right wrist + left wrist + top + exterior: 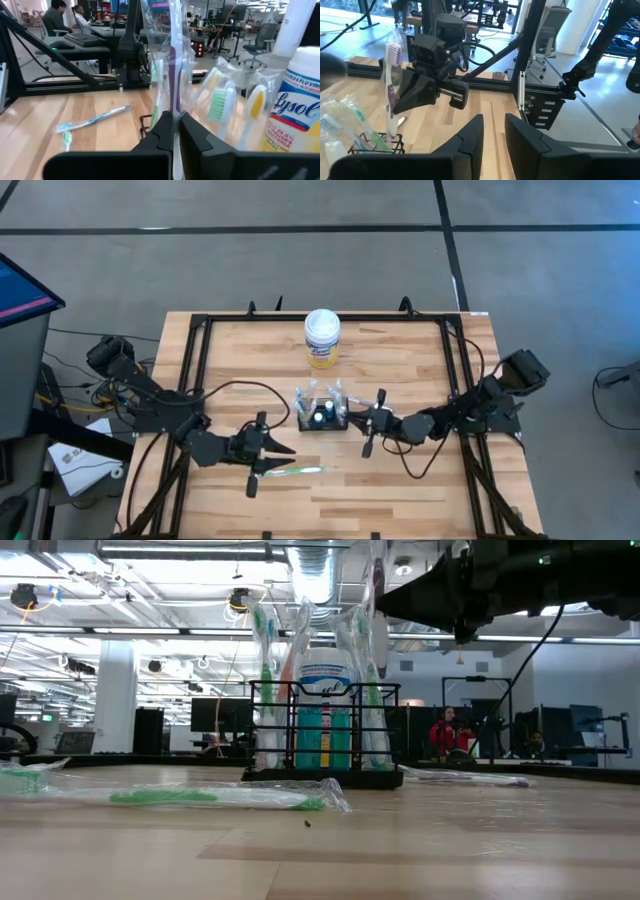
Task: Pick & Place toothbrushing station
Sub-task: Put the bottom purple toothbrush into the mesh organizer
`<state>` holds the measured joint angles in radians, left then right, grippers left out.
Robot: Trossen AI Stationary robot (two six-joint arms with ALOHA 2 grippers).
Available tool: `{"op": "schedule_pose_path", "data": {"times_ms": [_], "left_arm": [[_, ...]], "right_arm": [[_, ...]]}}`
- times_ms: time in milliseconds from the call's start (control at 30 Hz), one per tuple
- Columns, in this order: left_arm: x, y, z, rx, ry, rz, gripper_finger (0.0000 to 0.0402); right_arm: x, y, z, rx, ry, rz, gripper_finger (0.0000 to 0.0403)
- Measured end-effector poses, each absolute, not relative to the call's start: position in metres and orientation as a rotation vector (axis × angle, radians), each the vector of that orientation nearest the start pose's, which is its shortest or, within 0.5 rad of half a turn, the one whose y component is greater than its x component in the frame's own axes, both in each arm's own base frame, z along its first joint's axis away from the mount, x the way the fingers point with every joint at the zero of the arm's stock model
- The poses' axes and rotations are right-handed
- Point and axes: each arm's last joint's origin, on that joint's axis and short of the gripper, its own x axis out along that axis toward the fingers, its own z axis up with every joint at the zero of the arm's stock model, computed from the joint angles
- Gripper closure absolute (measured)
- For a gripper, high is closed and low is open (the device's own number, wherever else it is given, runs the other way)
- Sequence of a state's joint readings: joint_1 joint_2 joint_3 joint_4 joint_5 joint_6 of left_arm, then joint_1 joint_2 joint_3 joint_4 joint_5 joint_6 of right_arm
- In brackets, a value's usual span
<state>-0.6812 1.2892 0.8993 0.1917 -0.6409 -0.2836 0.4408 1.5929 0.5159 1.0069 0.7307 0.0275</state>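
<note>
Caddy: toothbrushing station (322,416) holds upright wrapped brushes.
Right gripper (175,131): clamped on purple wrapped toothbrush (174,60) beside caddy.
Left gripper (493,131): slightly parted, empty.

Lysol canister (322,338) just behind caddy (322,418); wrapped toothbrush lying on tabletop elsewhere.

The left arm reaches in from the table's left edge, its left hand (285,448) well above the front-middle boards, fingers (470,137) slightly parted. The right arm reaches in from the right edge; the right hand (364,418) hovers mid-table, fingers (162,131) pinched together.
</note>
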Motion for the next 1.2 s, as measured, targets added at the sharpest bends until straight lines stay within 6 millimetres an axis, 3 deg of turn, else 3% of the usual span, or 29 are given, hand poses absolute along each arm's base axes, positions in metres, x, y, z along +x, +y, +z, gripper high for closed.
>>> {"op": "schedule_pose_path", "data": {"times_ms": [267, 433, 700, 1200], "left_arm": [[0.237, -0.171, 0.293, -0.14, 0.185, -0.011, 0.0327], [0.243, -0.175, 0.281, -0.118, 0.21, 0.028, 0.0327], [0.247, -0.178, 0.275, -0.11, 0.22, 0.035, 0.0327], [0.247, -0.178, 0.275, -0.112, 0.215, 0.036, 0.0327]], "right_arm": [[0.266, 0.1, 0.173, 0.018, 0.058, -0.308, 0.0403], [0.256, 0.093, 0.162, 0.08, 0.059, -0.319, 0.0403], [0.247, 0.091, 0.16, 0.133, 0.0, -0.304, 0.0403], [0.268, 0.088, 0.126, 0.167, -0.061, -0.292, 0.0402]]}}
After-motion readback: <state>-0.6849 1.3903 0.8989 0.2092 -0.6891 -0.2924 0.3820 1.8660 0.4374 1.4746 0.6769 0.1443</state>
